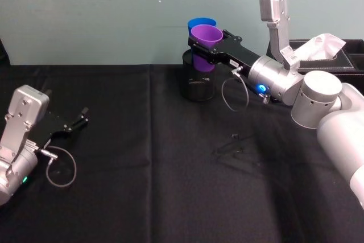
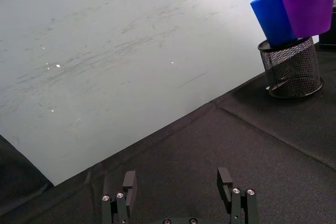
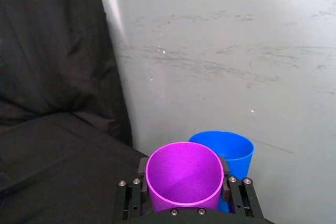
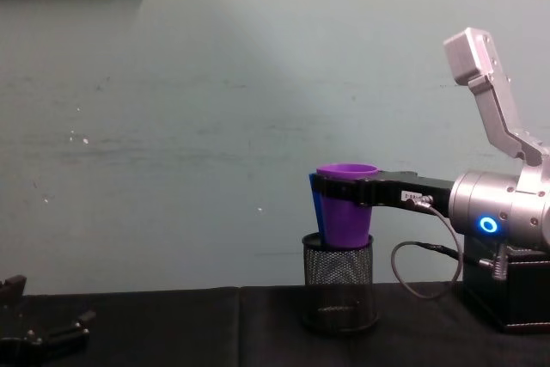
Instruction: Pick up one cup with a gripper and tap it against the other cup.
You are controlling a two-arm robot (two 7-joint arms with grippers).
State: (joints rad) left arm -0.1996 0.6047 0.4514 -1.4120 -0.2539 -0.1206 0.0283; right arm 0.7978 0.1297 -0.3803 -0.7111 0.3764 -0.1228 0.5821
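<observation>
In your chest view, the purple cup (image 4: 347, 212) covers most of the blue cup (image 4: 314, 199), leaving you a thin blue sliver at its 9 o'clock. The blue cup's base is hidden inside the mesh pen holder (image 4: 338, 290). You cannot tell whether the cups touch.

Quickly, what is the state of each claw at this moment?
Left claw: open, holding nothing.
Right claw: closed on the purple cup, beside the blue cup.
</observation>
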